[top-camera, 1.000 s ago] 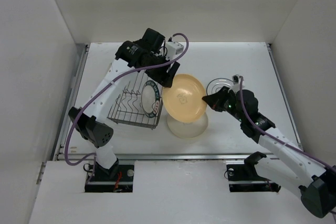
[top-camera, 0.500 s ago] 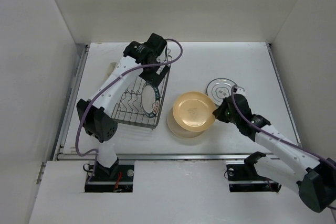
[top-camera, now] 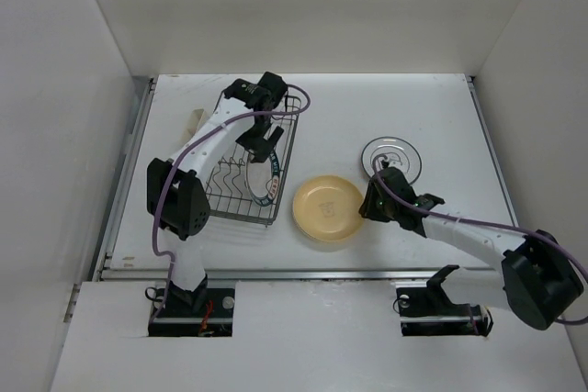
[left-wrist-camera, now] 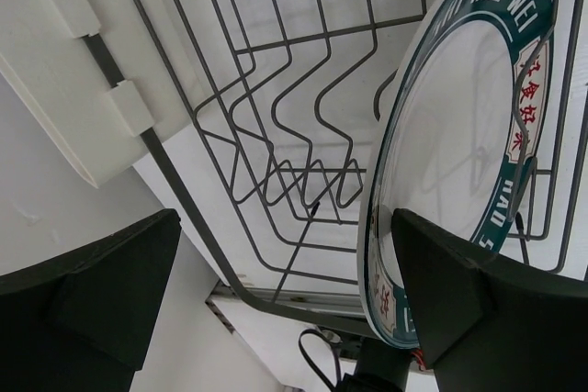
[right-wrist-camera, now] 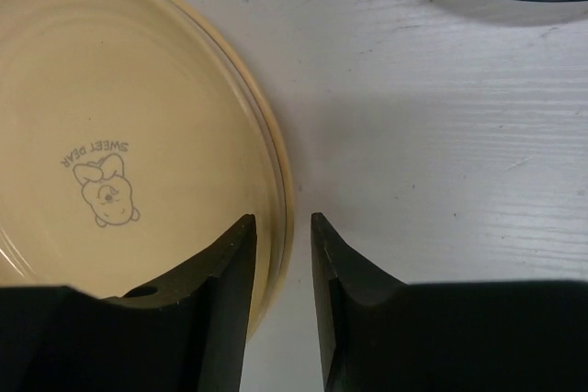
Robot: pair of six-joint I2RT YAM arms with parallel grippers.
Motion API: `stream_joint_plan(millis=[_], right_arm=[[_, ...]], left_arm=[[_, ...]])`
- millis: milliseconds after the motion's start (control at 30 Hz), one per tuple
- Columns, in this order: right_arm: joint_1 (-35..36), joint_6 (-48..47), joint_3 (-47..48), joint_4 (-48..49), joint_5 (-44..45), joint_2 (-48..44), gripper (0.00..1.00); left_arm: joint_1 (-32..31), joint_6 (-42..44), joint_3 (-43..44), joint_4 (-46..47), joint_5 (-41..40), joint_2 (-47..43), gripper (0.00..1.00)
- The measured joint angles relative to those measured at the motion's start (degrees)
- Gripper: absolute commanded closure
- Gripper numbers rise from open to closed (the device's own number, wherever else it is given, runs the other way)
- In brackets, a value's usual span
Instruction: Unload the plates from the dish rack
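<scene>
Yellow plate (top-camera: 326, 208) on top of another plate on the table (top-camera: 367, 107), teal-rimmed plate (left-wrist-camera: 441, 153) upright in the dish rack (top-camera: 230, 214).

We see the yellow plate lying at 3 o'clock of the dish rack. The right gripper (top-camera: 367, 204) is at the plate's 3 o'clock edge, its fingers a narrow gap apart astride the rim (we cannot tell whether they pinch it). A white ringed plate (top-camera: 390, 153) lies at 1 o'clock of the yellow one, apart from it. The left gripper (left-wrist-camera: 285, 227) hangs over the rack with fingers spread wide, and the teal-rimmed plate stands on edge among the wires just beside one finger.
</scene>
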Motion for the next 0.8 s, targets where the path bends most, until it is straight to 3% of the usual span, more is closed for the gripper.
stream_joint_plan(millis=[100,200,267,300,400,433,467,533,700,800], right_arm=[[1.0,-0.4,0.5,0.2,0.1,1.5,0.64],[1.4,-0.6,0.8,0.2,0.2,1.7,0.64],[1.6,-0.8,1.0,0.3,0.3,1.7,0.62],[1.7,-0.9,1.1,0.3,0.3,1.7,0.62],[1.9,-1.0,1.4,0.5,0.3,1.7,0.61],[2.0,-1.0,1.5,0.5,0.4,1.7,0.61],[2.0,-1.0,1.7,0.4,0.4,1.7,0.61],[2.0,-1.0,2.0,0.1,0.6,1.4,0.61],[2.0,-1.2,3.5,-0.9,1.4,-0.4,0.61],[2.0,-1.8,5.0,-2.6,2.2,-1.5,0.50]], left_arm=[[0.0,-0.1,-0.4,0.3,0.4,0.0,0.04],[0.1,-0.1,-1.1,0.5,1.6,0.3,0.17],[0.3,-0.2,-1.2,0.5,3.0,0.9,0.34],[0.4,-0.3,-1.3,0.5,3.9,1.2,0.53],[0.0,-0.7,-1.4,0.4,7.0,2.1,0.77],[-0.1,-0.8,-1.4,0.3,7.6,2.3,0.93],[-0.1,-1.9,-1.2,0.5,8.3,2.4,1.00],[0.3,-3.8,0.9,0.8,12.3,1.9,1.00],[0.9,-3.1,3.3,-1.7,11.9,2.2,1.00],[1.1,-3.0,8.7,-4.1,11.2,2.5,1.00]])
